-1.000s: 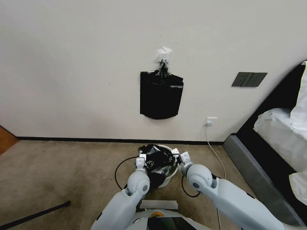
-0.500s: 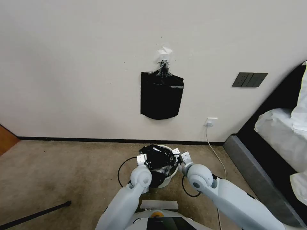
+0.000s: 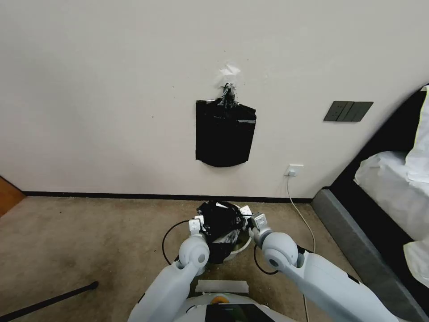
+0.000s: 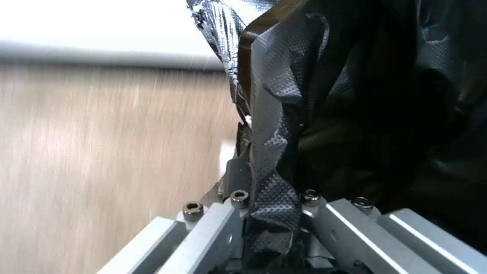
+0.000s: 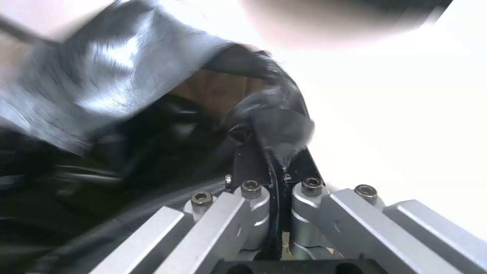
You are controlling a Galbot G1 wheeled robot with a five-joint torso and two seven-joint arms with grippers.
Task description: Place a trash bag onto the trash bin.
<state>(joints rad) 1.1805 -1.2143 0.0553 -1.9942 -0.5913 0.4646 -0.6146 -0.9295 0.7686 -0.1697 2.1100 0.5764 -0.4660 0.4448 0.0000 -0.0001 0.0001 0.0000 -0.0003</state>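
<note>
Since a second ago both arms have risen a bit and the trash bag [image 3: 220, 220] now hides more of the trash bin [image 3: 240, 247] rim. Left gripper [image 3: 196, 224] is clamped on the bag's left edge, right gripper [image 3: 251, 219] pinches the right edge, film stretched between them over the bin on the floor. Bag looks light, limp and slippery, so best held by its rim folds.
</note>
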